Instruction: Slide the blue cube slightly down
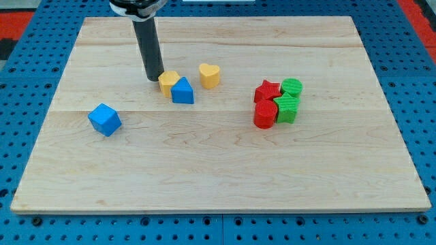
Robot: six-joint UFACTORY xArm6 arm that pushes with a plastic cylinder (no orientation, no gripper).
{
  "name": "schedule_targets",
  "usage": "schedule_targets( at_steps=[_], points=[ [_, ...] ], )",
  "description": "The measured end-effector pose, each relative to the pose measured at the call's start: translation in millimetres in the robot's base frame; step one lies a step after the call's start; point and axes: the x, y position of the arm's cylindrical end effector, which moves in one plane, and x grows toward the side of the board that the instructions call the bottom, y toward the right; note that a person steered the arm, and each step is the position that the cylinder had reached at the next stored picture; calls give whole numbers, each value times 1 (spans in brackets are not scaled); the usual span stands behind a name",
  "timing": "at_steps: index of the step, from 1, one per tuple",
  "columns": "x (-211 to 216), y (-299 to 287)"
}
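The blue cube [104,119] lies on the wooden board [218,163] at the view's left, apart from the other blocks. My tip [154,78] rests on the board up and to the right of it, just left of a yellow block [168,82]. A blue triangular block [182,91] touches that yellow block on its lower right.
A yellow heart [210,75] lies right of the yellow block. At the view's right sits a cluster: a red star [267,90], a red cylinder [265,114], a green cylinder [292,87] and a green block [287,107].
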Motion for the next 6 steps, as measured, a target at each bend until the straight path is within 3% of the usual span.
schedule_targets(
  at_steps=[2, 6],
  points=[
    [8, -2],
    [101, -112]
  ],
)
